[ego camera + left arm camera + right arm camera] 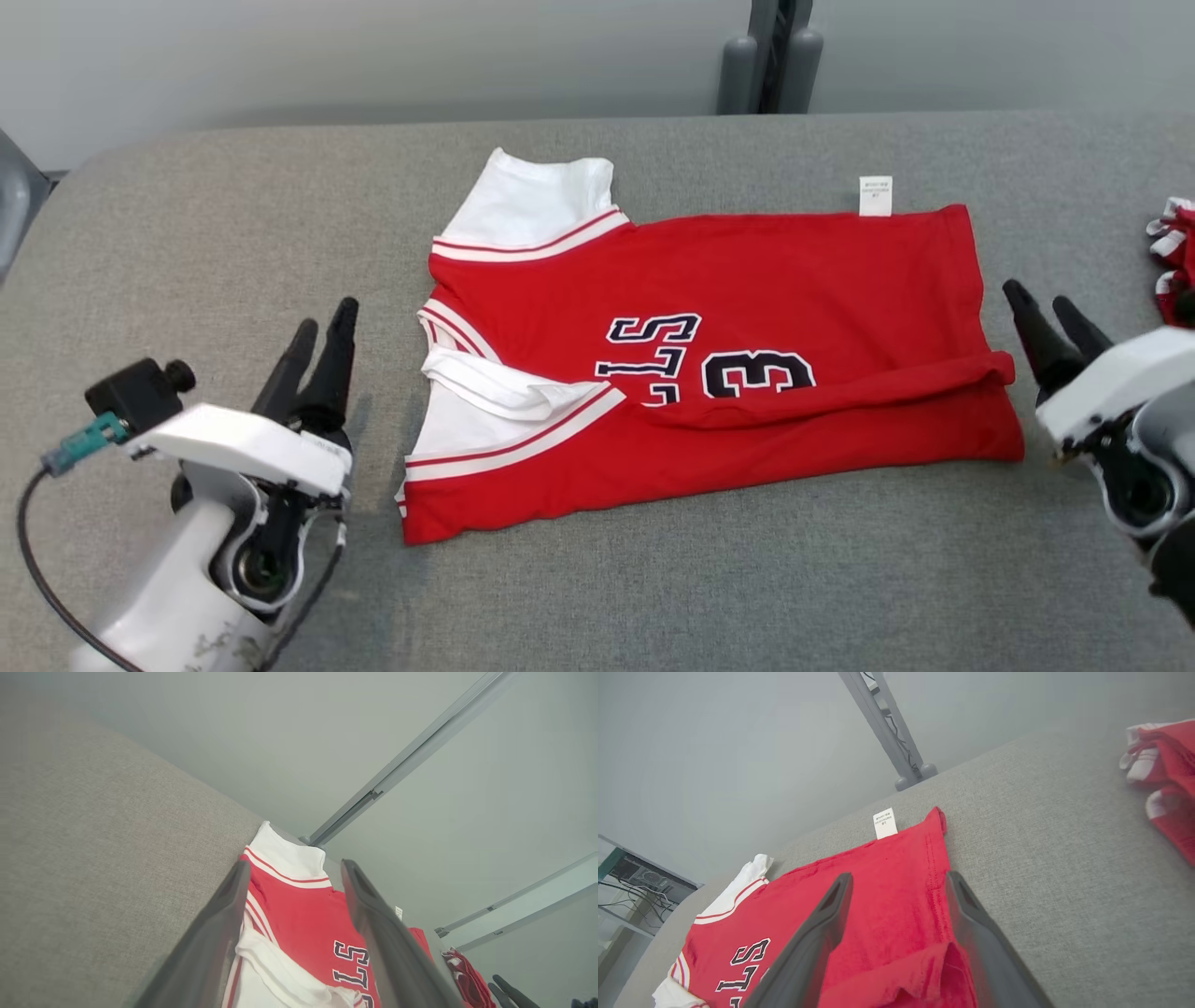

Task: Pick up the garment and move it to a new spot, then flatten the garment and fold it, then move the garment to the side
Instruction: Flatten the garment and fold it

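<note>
**Folded jersey and both grippers.** A red basketball jersey with white sleeves and dark numerals is shown lying flat at the middle of the grey fabric-covered table, its near long edge folded over. The sleeve end is turned toward the left gripper and the hem toward the right gripper. A white care label is seen projecting from the far edge. Each gripper is placed just beside one end of the jersey, jaws spread wide and holding nothing. A second red-and-white garment lies folded near the table's right edge.
</note>
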